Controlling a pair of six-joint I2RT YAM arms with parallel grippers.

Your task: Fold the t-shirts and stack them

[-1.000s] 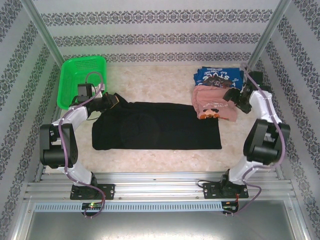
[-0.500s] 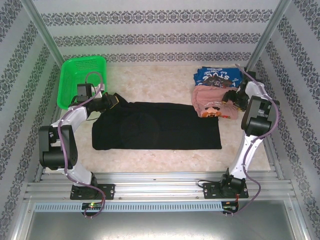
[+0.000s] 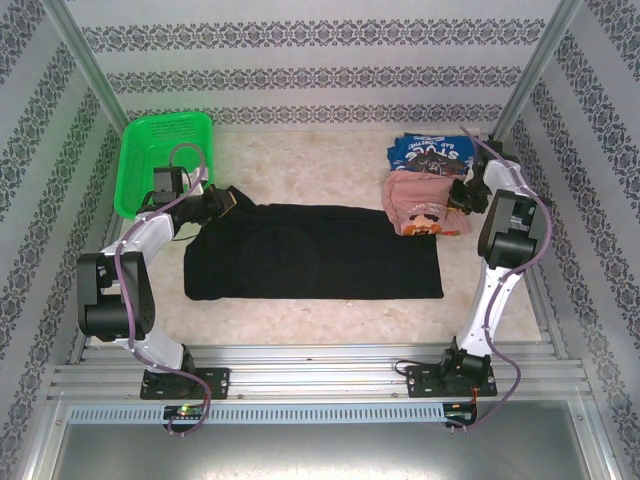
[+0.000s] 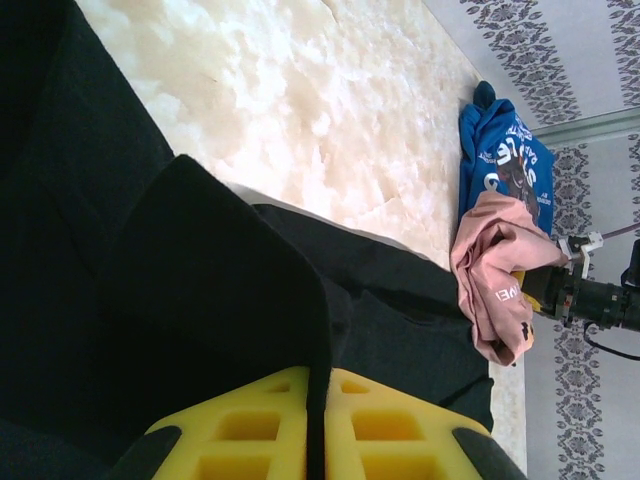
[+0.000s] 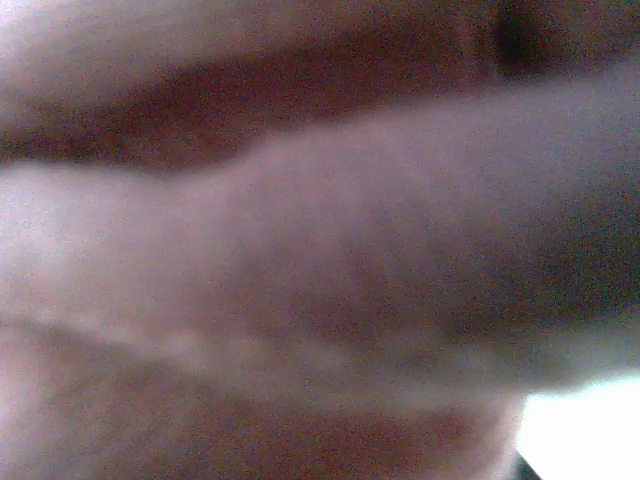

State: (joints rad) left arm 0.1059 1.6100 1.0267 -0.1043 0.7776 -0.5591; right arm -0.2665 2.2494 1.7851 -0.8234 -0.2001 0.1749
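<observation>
Three shirts: black t-shirt (image 3: 312, 252) flat at table (image 3: 330, 170) centre, left gripper (image 3: 228, 200) pinching its far-left corner. Far-right corner: pink t-shirt (image 3: 420, 200) overlapping blue t-shirt (image 3: 430, 152); right gripper (image 3: 462, 195) against pink cloth, grip unreadable.

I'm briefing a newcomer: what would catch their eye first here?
The large black t-shirt spread across the middle of the table, its far-left corner pinched in the left hand. Then the green basket at the far left, and the crumpled pink t-shirt at the far right, beside the blue t-shirt, with the right hand at its edge.

Patterned walls (image 3: 320, 50), pale marbled table (image 3: 320, 170)
</observation>
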